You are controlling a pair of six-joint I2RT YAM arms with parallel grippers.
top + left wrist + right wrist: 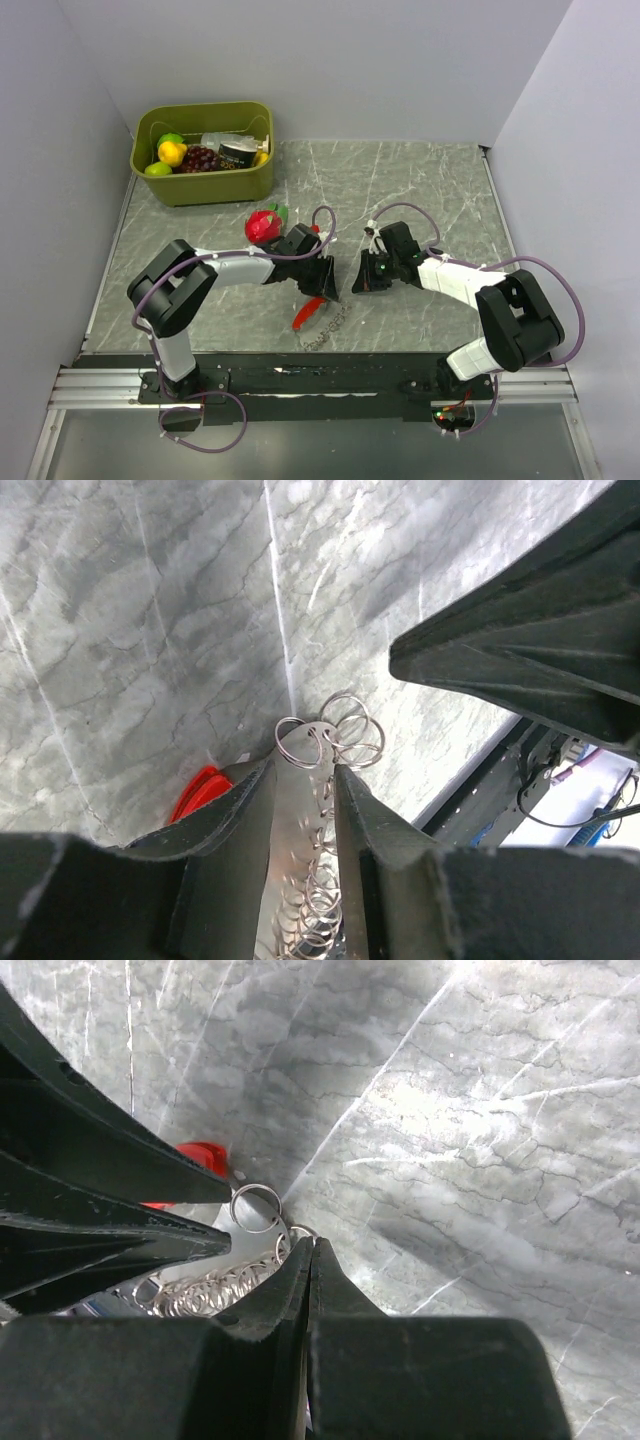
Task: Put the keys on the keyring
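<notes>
The green bin point(205, 188) at the far left corner of the surface point(430, 190) contains a yellow fruit point(172, 152), a green fruit point(158, 169), dark grapes point(200, 158) and a dark can point(238, 153). The keyring point(308, 313) lies on the surface near the front edge, between the arms. The left end effector point(302, 770) brackets its silver chain point(318, 895), fingers partly closed; a firm grip cannot be confirmed. The right end effector point(312, 1245) is clenched, its tip just beside the rings point(255, 1207). A strawberry toy point(264, 226) sits beside the left arm.

Keyring fob point(200, 786) mostly hidden behind left fingers point(225, 830), chain point(312, 890) cut by frame edge
</notes>
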